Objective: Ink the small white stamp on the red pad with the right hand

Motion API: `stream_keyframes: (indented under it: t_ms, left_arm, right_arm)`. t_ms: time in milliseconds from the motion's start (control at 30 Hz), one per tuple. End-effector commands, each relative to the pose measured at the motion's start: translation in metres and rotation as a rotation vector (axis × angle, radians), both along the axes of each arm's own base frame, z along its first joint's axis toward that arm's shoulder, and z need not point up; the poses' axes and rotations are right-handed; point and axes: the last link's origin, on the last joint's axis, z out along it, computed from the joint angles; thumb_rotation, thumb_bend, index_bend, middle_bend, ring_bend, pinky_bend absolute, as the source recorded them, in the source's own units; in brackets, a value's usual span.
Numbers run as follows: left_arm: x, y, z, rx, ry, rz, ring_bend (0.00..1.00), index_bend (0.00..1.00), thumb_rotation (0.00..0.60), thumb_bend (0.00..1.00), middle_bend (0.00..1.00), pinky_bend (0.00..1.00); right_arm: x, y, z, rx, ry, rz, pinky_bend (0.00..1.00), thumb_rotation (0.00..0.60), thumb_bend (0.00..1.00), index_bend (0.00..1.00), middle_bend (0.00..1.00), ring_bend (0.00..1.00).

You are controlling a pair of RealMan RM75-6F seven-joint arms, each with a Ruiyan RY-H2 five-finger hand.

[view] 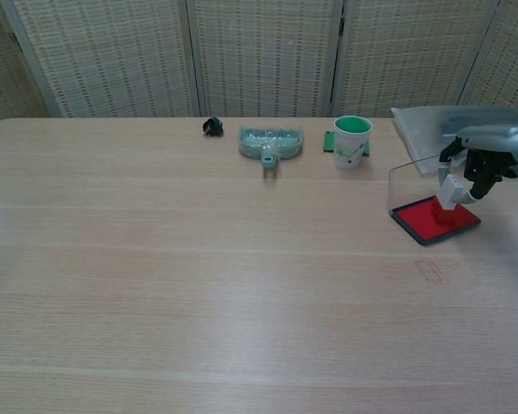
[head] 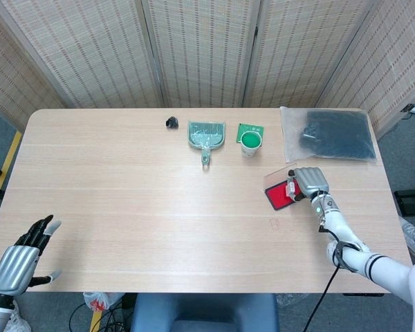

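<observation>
Right hand [view: 478, 166] pinches the small white block stamp [view: 453, 191] from above, directly over the flat red ink pad [view: 432, 220] with its clear lid propped open behind. The stamp tilts, its lower face on or barely off the red; contact is hard to call. Straight down is the line. Left hand [head: 17, 259] hangs far off, fingers spread, empty. The green-lined paper cup [view: 352, 141] looks empty.

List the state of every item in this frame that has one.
Small white stamp: held by the right hand, tilted, base on the pad.
Red ink pad: open, clear lid raised.
White paper cup: upright, green inside.
Clear plastic bag of dark contents: lying flat.
Left hand: empty, fingers apart.
</observation>
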Motion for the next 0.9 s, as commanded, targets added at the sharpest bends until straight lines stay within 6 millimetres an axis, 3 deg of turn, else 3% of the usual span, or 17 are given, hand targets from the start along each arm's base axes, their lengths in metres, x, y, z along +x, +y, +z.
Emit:
stream_keyframes:
  t_ms: [33,200,367,567,900]
  left_arm:
    - [0.0,0.0,0.0,0.001,0.0,0.0,0.01,0.0,0.6,0.07,0.0,0.27]
    - [0.003,-0.001,0.001,0.006,-0.008,-0.015,0.01,0.0,0.6,0.07,0.0,0.27]
    - [0.004,-0.004,0.002,0.013,-0.013,-0.033,0.01,0.0,0.6,0.07,0.0,0.27]
    - [0.003,-0.003,0.003,0.018,-0.014,-0.027,0.01,0.0,0.6,0.07,0.0,0.27]
    - [0.002,-0.002,0.001,0.013,-0.007,-0.017,0.01,0.0,0.6,0.07,0.0,0.27]
  right_arm:
    - [0.012,0.014,0.02,-0.017,0.013,0.054,0.78,0.6,0.41,0.87,0.96,0.79]
    - [0.027,0.036,0.023,0.02,-0.007,0.095,0.78,0.6,0.41,0.87,0.96,0.79]
    - [0.034,0.055,0.009,0.094,-0.011,0.131,0.78,0.6,0.41,0.87,0.95,0.79]
    - [0.031,0.069,-0.006,0.152,0.019,0.161,0.78,0.6,0.4,0.87,0.94,0.79]
    - [0.019,0.079,-0.013,0.171,0.06,0.165,0.78,0.6,0.38,0.87,0.91,0.78]
